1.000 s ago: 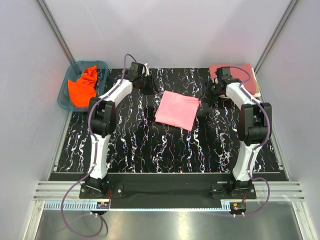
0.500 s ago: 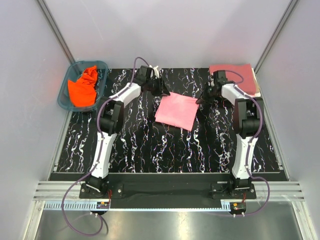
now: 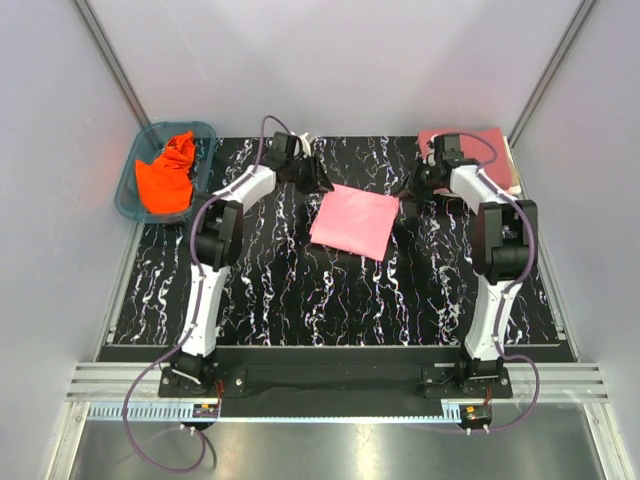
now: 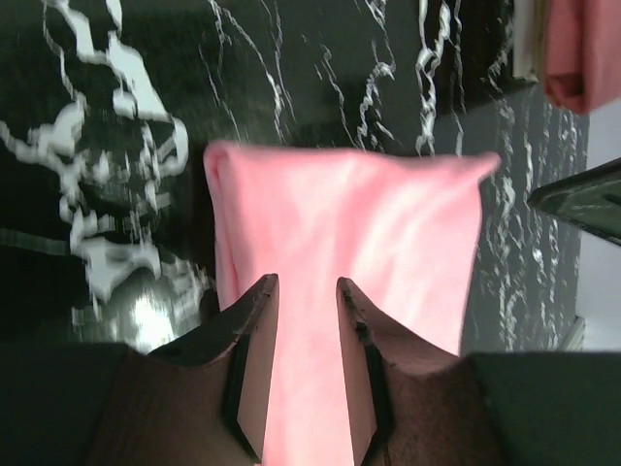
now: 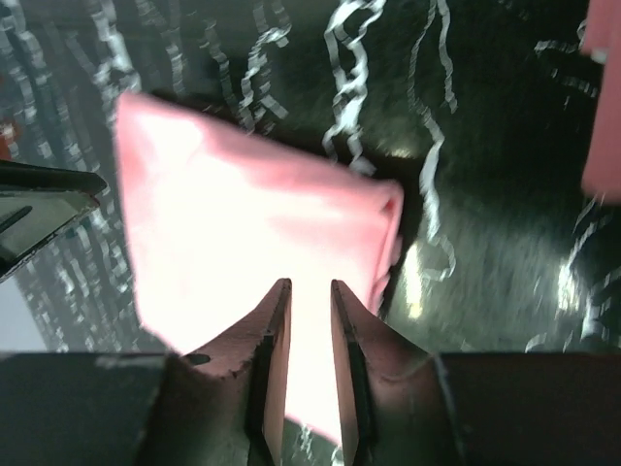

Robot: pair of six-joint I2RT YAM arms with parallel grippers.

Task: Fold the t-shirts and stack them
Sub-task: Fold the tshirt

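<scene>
A light pink t-shirt (image 3: 355, 222) lies folded into a square in the middle of the table. My left gripper (image 3: 322, 183) hovers at its far left corner. In the left wrist view it (image 4: 306, 286) is open, with pink cloth (image 4: 388, 223) showing through the gap. At the shirt's far right corner my right gripper (image 3: 405, 195) has its jaws narrowly open (image 5: 309, 286) over the pink fabric (image 5: 243, 214), nothing pinched. A rose-red t-shirt (image 3: 480, 140) lies folded at the back right on a cream one (image 3: 513, 165). An orange t-shirt (image 3: 165, 175) sits crumpled in the basket.
The teal plastic basket (image 3: 128, 178) stands on the table's back left corner. Grey walls close in the left, right and back sides. The black marbled table (image 3: 300, 290) stretches toward the arm bases.
My left gripper has shifted slightly right at the pink shirt's far left corner. My right gripper has shifted only slightly at the right corner. The shirt has not moved.
</scene>
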